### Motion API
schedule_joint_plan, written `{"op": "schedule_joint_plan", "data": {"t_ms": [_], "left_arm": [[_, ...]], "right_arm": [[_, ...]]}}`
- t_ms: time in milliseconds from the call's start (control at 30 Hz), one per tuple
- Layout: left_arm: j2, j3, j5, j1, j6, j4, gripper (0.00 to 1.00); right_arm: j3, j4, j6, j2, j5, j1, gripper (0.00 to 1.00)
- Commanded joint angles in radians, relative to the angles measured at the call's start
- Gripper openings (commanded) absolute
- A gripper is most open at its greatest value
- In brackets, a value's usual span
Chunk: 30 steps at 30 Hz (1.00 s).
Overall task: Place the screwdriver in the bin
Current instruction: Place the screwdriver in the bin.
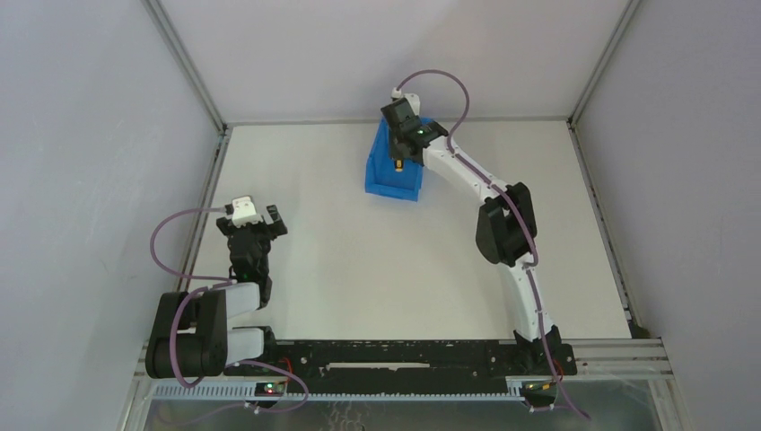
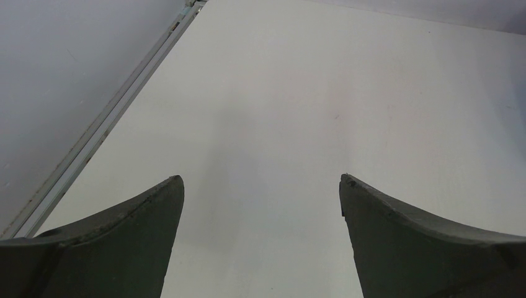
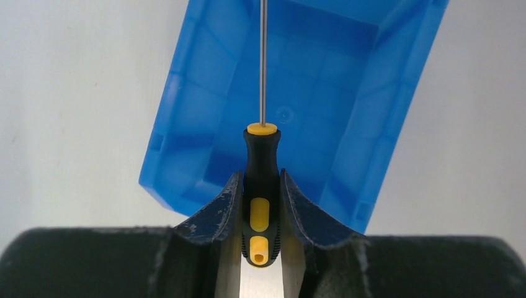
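Top view: right claw (image 1: pixel 405 144) over bin (image 1: pixel 388 176) at far side of bench (image 1: pixel 359 269). Screwdriver (image 1: pixel 400 164) in claw, yellow bit showing above bin interior. Left claw (image 1: pixel 250 224) near bench's left edge, spread wide, holding nothing.

Left wrist: left claw (image 2: pixel 261 186) wide apart, bench (image 2: pixel 310 93) beneath.

Right wrist: right claw (image 3: pixel 260 179) narrow, pinching screwdriver (image 3: pixel 261 155) by handle. Shaft points away over bin (image 3: pixel 329 81) interior. Contact with bin floor: cannot tell.

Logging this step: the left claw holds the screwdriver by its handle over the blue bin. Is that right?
No. The right claw holds the screwdriver by its handle over the blue bin, as the right wrist view shows; the left claw is open and empty.
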Motion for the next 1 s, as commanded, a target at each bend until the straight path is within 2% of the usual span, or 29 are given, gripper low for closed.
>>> {"op": "schedule_joint_plan", "data": {"t_ms": [0,533,633,867,967], "left_arm": [[-0.006,0.031,-0.013,0.005,0.020,0.035,1.00],[-0.007,0.032,-0.012,0.005,0.020,0.035,1.00],[-0.006,0.031,-0.012,0.005,0.020,0.034,1.00],[-0.006,0.030,-0.012,0.005,0.020,0.035,1.00],[-0.006,0.031,-0.013,0.005,0.020,0.035,1.00]], "right_arm": [[0.008,0.090,-0.011,0.027,0.031,-0.007,0.11],[0.022,0.116,0.002,0.183,-0.023,-0.035,0.17],[0.022,0.112,0.003,0.198,-0.030,-0.040,0.23],[0.026,0.115,0.000,0.191,-0.027,-0.040,0.48],[0.032,0.111,-0.006,0.173,-0.018,-0.037,0.55]]}}
